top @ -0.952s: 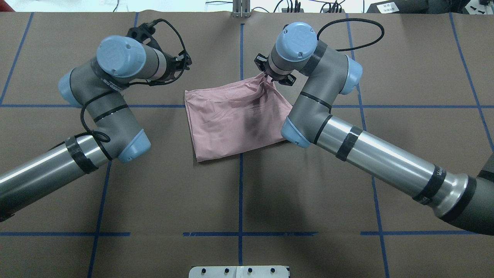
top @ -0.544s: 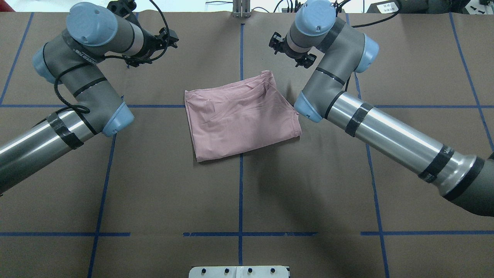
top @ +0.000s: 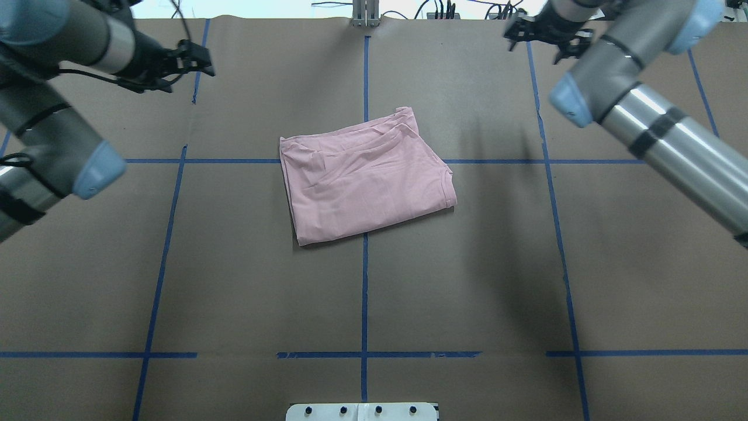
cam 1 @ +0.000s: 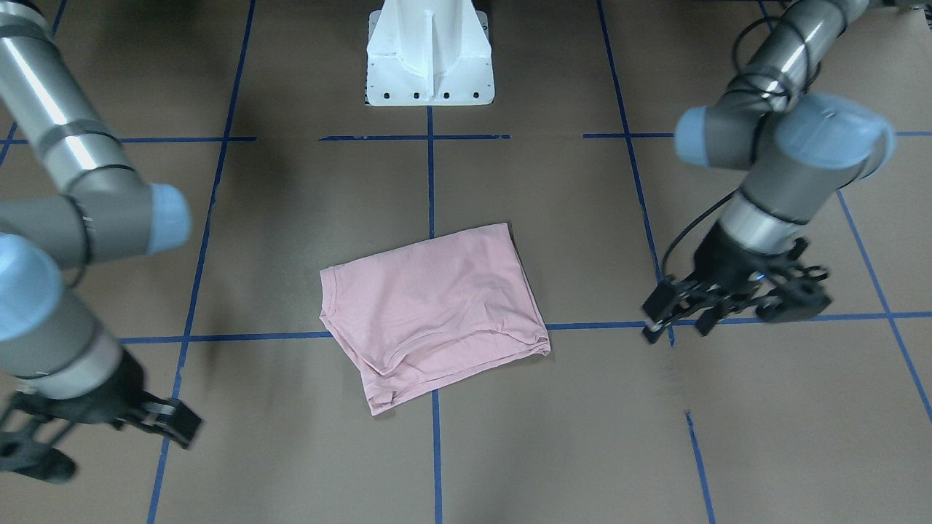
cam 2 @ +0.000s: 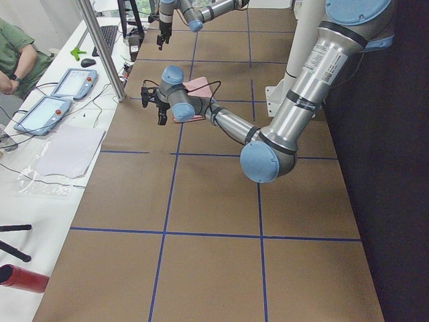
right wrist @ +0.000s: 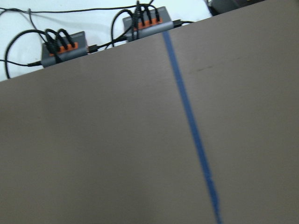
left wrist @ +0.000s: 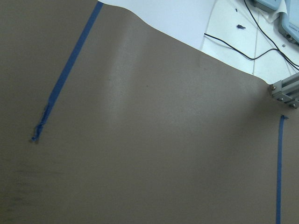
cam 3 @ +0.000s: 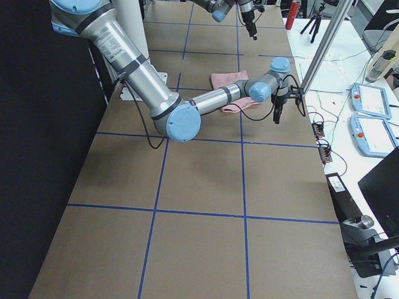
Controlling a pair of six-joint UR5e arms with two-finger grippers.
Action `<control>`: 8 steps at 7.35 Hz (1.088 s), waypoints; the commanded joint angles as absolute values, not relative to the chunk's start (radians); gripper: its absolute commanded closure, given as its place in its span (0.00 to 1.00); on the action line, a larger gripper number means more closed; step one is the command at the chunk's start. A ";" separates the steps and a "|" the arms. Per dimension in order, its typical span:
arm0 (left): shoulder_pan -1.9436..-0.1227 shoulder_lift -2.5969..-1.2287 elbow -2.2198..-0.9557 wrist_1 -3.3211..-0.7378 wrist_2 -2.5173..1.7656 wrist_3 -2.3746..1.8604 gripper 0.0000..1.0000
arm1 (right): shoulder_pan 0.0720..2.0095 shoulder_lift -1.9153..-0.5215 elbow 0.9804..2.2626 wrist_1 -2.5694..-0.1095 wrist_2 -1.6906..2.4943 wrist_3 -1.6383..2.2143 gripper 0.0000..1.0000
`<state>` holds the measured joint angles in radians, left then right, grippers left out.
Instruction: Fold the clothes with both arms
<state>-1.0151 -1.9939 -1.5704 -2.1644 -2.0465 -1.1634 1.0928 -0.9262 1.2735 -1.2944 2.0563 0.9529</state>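
Front view: the shirt [cam 1: 437, 313] lies flat at the middle of the bench [cam 1: 582, 437], a soft pink, roughly rectangular fold with light creases and the plain side up. The bench is covered in matte brown paper crossed by blue tape [cam 1: 429, 175]. The left gripper [cam 1: 677, 329] hangs at the shirt's 3 o'clock with its black fingers apart. The right gripper [cam 1: 105, 440] is at 8 o'clock, spread wide. Both are well clear of the cloth.

Overhead: the shirt [top: 365, 178] has layered edges along its far side. The left gripper [top: 201, 60] is at 10 o'clock and the right gripper [top: 540, 41] at 1 o'clock.

Side views: the pink fold [cam 3: 229, 81] shows partly behind each near arm.

Wrist views: only brown paper and tape strips, with cables beyond the paper's edge.
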 commanded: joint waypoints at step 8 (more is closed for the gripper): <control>-1.506 -1.609 -1.520 -1.834 -2.319 0.117 0.00 | 1.569 -1.523 1.545 -1.442 2.427 0.034 0.00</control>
